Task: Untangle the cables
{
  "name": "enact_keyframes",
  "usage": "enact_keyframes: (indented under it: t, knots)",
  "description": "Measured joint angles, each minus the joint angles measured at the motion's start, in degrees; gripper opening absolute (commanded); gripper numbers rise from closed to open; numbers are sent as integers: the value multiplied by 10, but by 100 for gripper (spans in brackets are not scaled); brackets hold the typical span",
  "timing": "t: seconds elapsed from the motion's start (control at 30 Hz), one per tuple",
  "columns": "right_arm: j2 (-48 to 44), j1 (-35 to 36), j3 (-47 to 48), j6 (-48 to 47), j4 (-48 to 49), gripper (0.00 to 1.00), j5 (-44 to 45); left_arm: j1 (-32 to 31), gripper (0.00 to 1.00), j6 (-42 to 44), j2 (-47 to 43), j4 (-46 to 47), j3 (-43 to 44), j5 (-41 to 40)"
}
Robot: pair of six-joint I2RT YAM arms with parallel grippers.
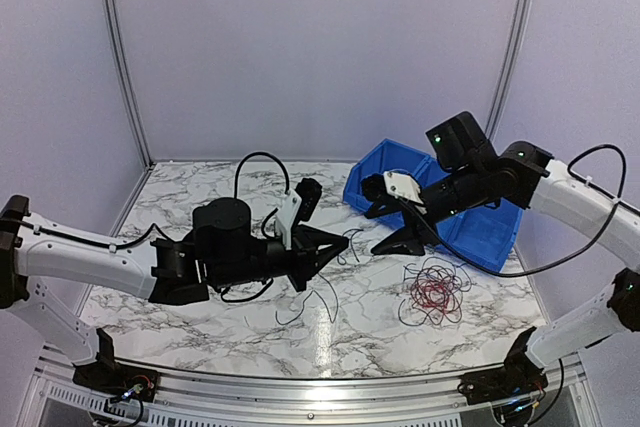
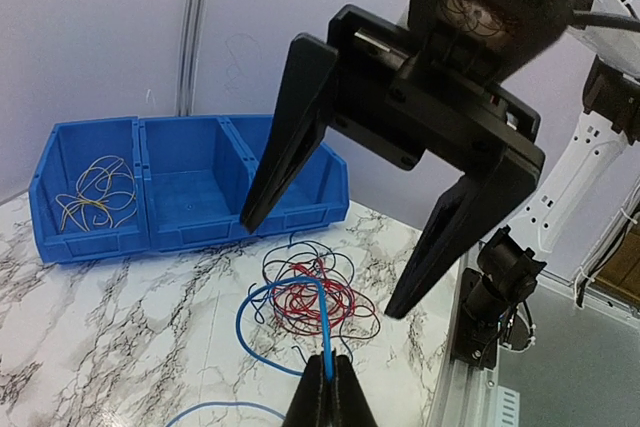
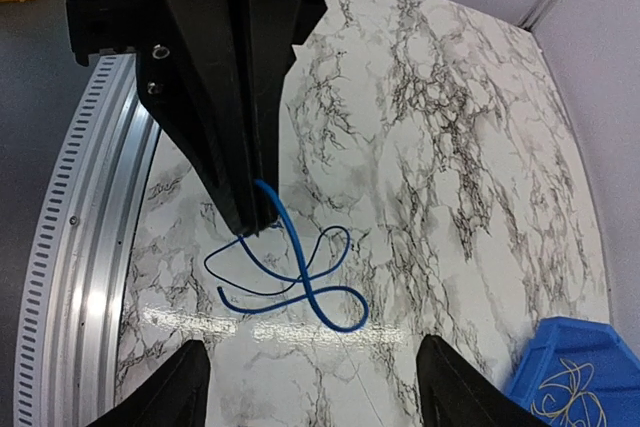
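In front of the blue bin's left end, the left gripper [image 1: 338, 247] is clenched on one blue cable [image 3: 310, 277] whose loops trail onto the marble table [image 1: 200, 327]. Just before the bin's left end, the right gripper [image 1: 388, 227] hangs released, holding nothing. The other cables [image 1: 432, 292] lie bunched on the table in front of the bin.

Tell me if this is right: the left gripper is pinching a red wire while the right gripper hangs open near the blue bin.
Not quite: the left gripper pinches a blue wire, not a red one, as the left wrist view shows. The right gripper does hang open near the blue bin.
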Motion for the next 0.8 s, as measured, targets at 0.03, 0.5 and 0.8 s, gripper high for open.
enact_keyframes:
  t: [0.03, 0.5, 0.8]
  knots:
    - [8, 6, 0, 1, 4, 69, -1, -1, 0, 0, 1, 0, 0, 2]
    - [38, 17, -2, 35, 63, 0, -36, -5, 1, -2, 0, 0, 0, 18]
    - [37, 17, 10, 35, 54, 0, -28, -5, 49, 43, 41, 7, 14, -50]
